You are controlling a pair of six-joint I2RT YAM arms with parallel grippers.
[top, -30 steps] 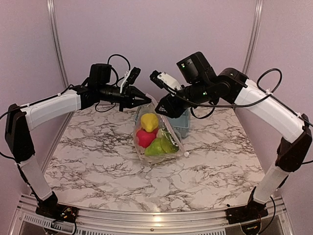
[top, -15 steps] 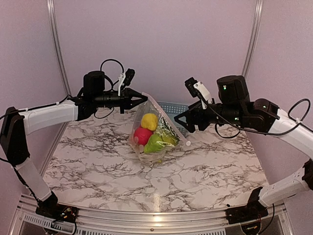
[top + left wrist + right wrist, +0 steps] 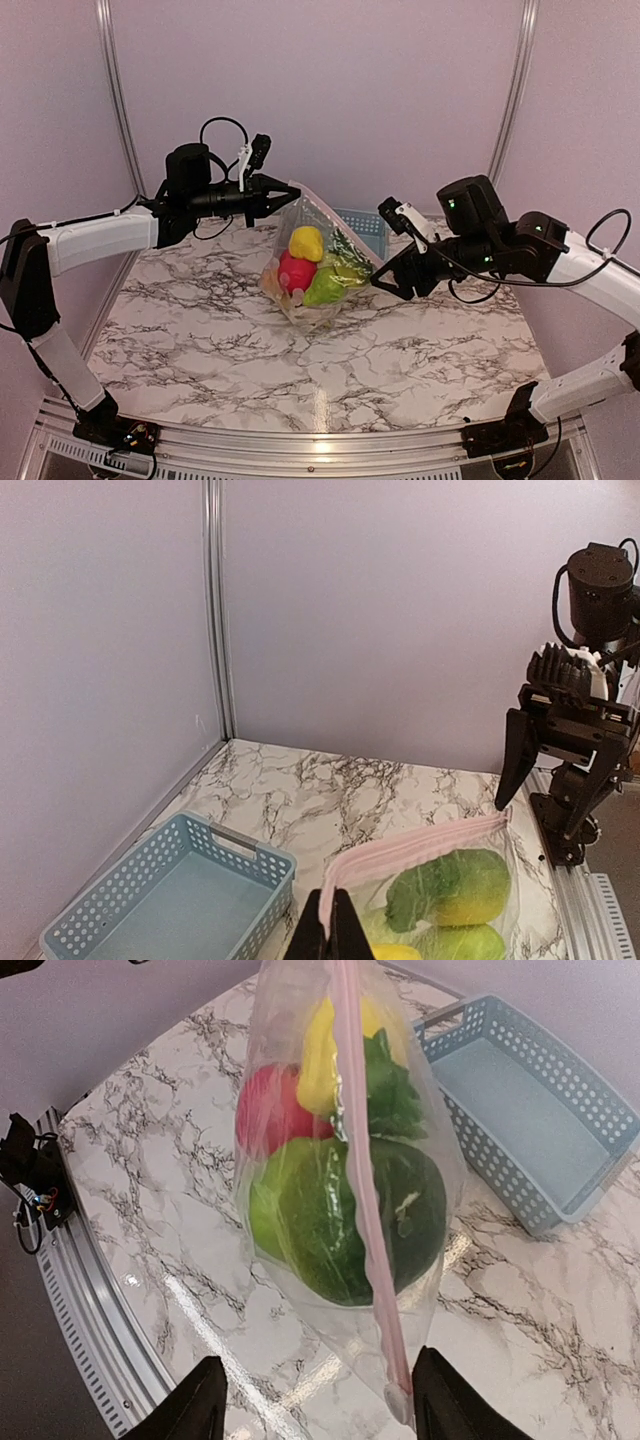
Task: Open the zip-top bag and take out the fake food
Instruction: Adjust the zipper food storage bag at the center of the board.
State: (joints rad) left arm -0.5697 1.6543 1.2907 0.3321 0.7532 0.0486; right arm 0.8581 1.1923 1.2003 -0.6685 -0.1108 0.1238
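Note:
The zip-top bag [image 3: 318, 262] hangs tilted above the marble table, its bottom near or on the surface. Inside are fake food pieces: a yellow one [image 3: 306, 242], a red one [image 3: 295, 272] and green ones [image 3: 325, 288]. My left gripper [image 3: 284, 198] is shut on the upper end of the pink zipper strip [image 3: 420, 845], as the left wrist view [image 3: 333, 932] shows. My right gripper [image 3: 386, 280] is open beside the strip's lower end. In the right wrist view [image 3: 320, 1415] the slider [image 3: 400, 1401] sits just inside the right finger.
A light blue slotted basket [image 3: 368, 228] stands behind the bag; it also shows in the left wrist view [image 3: 170, 905] and the right wrist view [image 3: 530, 1110]. Purple walls close the back and sides. The table's near edge has a metal rail [image 3: 80, 1290].
My right gripper has let go near the bag's top, swung right, then come down to the zipper's lower end. My left gripper has held the bag's corner nearly in place.

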